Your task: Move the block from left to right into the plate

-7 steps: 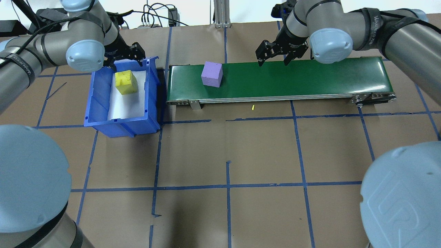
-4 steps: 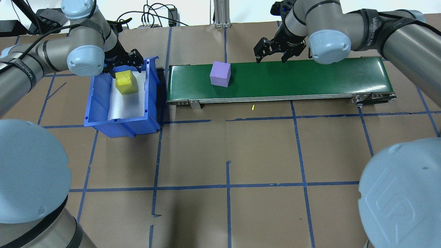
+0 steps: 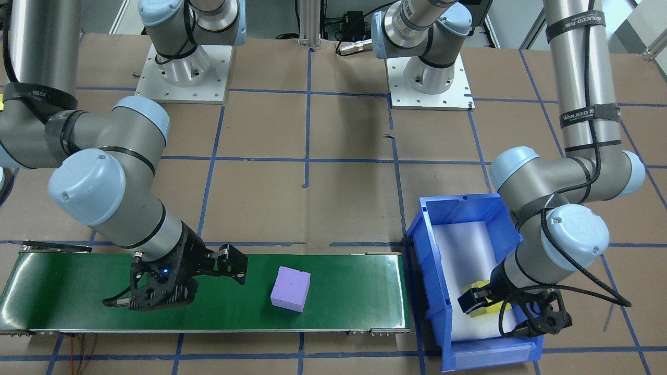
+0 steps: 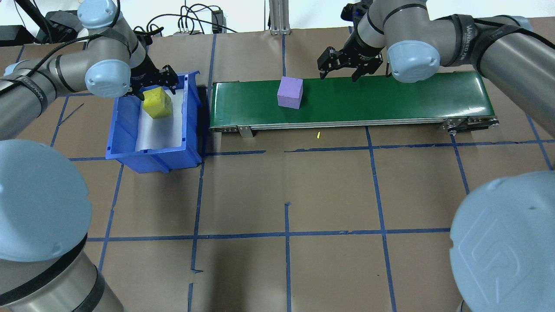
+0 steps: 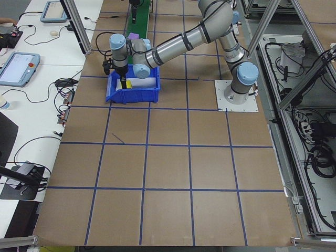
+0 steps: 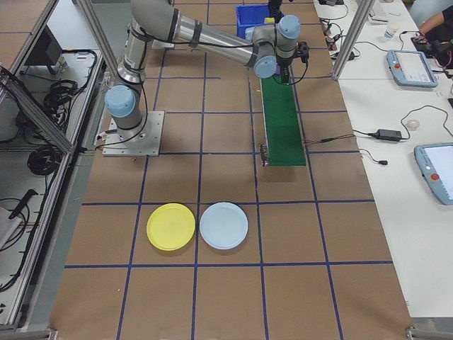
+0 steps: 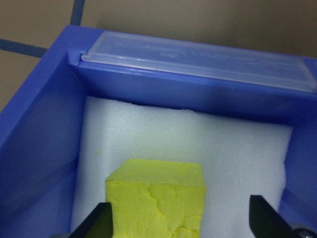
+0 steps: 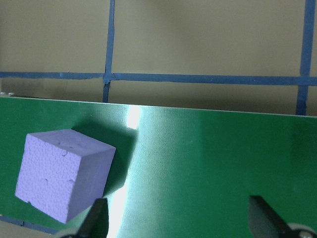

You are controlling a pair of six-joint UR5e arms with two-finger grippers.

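Purple block (image 4: 290,92): foam cube resting flat on the green conveyor belt (image 4: 390,99), toward the belt's bin end; free of both grippers. In the right wrist view it (image 8: 64,181) sits at lower left, casting a shadow on the belt.
Yellow block (image 4: 157,102): foam cube on the white foam liner (image 4: 158,130) inside the blue bin (image 4: 125,130), at the bin's far end from the robot. Surface looks chipped in the left wrist view (image 7: 156,201).
Yellow plate (image 6: 170,226): flat on the table, well apart from the belt and bin, touching or just beside a pale blue plate (image 6: 224,225). Seen only in the right side view; nothing lies in it.
Left gripper (image 4: 154,82): low inside the bin, fingers spread with a wide gap; the yellow block sits between them, nearer one fingertip (image 7: 96,225). Contact cannot be told.
Right gripper (image 4: 339,65): over the belt's far edge, just beside the purple block toward the belt's middle, fingers apart, holding nothing. The front view (image 3: 174,291) shows it low above the belt.
Blue bin: stands just off the belt's end, a narrow gap between them.
Table (image 4: 286,195): brown paper cover with a blue tape grid.
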